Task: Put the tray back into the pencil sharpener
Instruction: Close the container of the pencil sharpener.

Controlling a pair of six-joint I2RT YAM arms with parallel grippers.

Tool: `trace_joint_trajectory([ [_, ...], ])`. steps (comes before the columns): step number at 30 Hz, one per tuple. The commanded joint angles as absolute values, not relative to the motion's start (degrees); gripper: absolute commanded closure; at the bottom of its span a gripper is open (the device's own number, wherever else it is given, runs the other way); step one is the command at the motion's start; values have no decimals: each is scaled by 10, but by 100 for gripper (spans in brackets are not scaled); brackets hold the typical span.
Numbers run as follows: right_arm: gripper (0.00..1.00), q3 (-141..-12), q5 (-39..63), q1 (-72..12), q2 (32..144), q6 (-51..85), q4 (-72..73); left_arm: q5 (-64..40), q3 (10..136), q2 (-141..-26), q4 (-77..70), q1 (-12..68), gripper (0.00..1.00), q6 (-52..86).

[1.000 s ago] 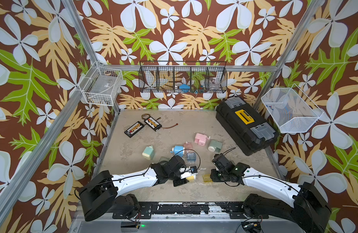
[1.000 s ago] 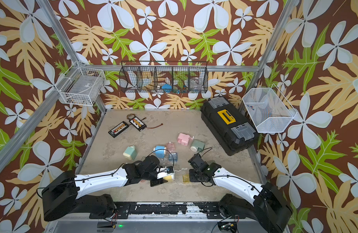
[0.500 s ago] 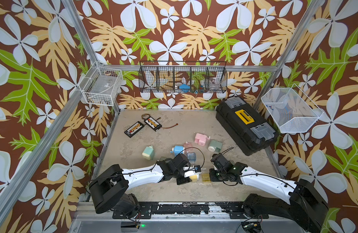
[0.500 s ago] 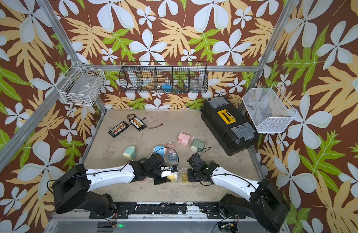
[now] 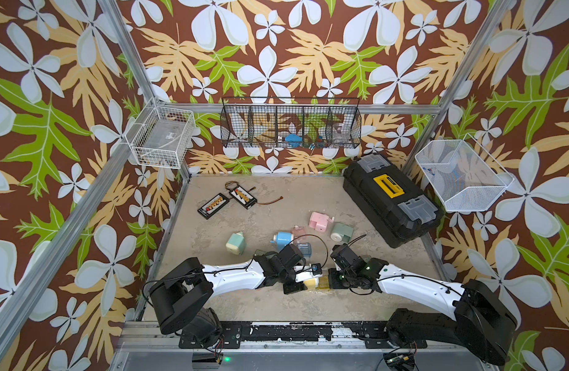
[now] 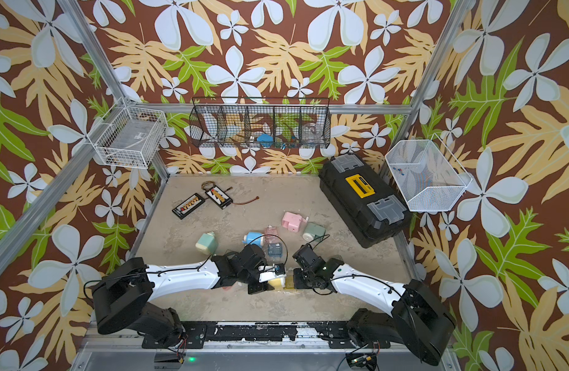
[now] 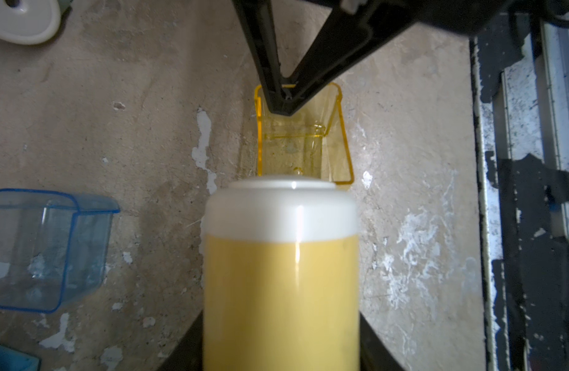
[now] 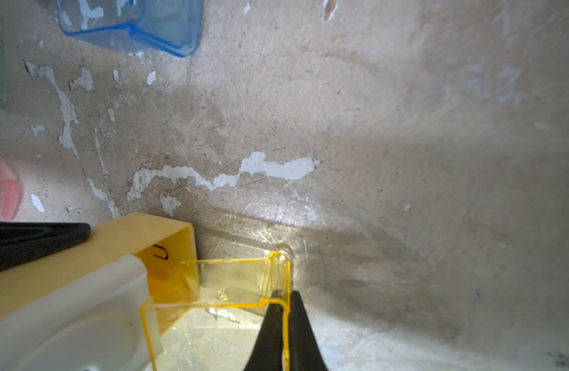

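We're down at the front edge of the counter (image 5: 276,199), about midway along it, and the two arms meet nose to nose. The tray (image 8: 219,289), clear yellow plastic, sits low over the counter right between them. The right tool (image 8: 284,318) is on its outer end wall and the pencil sharpener (image 8: 84,282) is at its other end.

Look at that right tool: it's pinched down to a sliver. Its two black fingers (image 8: 301,334) are clamped on the thin yellow wall, one inside the tray and one outside. From the left wrist view we see the fingertips meeting in a point on the tray's far rim.

Now the other side. The left tool (image 5: 301,283) stands roughly half spread and grips the sharpener by its flanks. The cream-and-yellow body lies on its side, and one black finger (image 8: 36,241) is pressed flat along it.

The sharpener's open cavity faces the tray, and the tray's open end is lined up with that mouth and touching it. From the right wrist view, the tray's corner overlaps the dark yellow opening. We cannot tell how far it sits inside, because the sharpener's white cap hides the joint from the other side. Most of the tray is plainly outside the body.

A blue clear container (image 7: 45,250) lies on the counter near the sharpener, apart from both tools.
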State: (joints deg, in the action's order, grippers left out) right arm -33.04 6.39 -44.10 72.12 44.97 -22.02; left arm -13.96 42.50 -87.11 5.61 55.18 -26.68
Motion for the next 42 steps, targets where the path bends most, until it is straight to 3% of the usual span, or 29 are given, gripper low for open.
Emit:
trace_joint_trajectory([
  [1,88,-337,75,-444,724,459,-205,-144,430,-873,43,553,77,-263],
  [7,79,-340,51,-444,722,468,-225,-145,428,-871,47,553,76,-267],
  [12,77,-339,30,-444,721,478,-243,-152,422,-869,51,554,76,-268],
  [27,88,-327,64,-444,727,486,-201,-168,434,-886,82,556,76,-265],
  [37,88,-323,78,-444,717,496,-185,-130,440,-898,85,563,76,-264],
  [42,82,-323,57,-444,720,508,-201,-137,443,-897,90,563,76,-269],
])
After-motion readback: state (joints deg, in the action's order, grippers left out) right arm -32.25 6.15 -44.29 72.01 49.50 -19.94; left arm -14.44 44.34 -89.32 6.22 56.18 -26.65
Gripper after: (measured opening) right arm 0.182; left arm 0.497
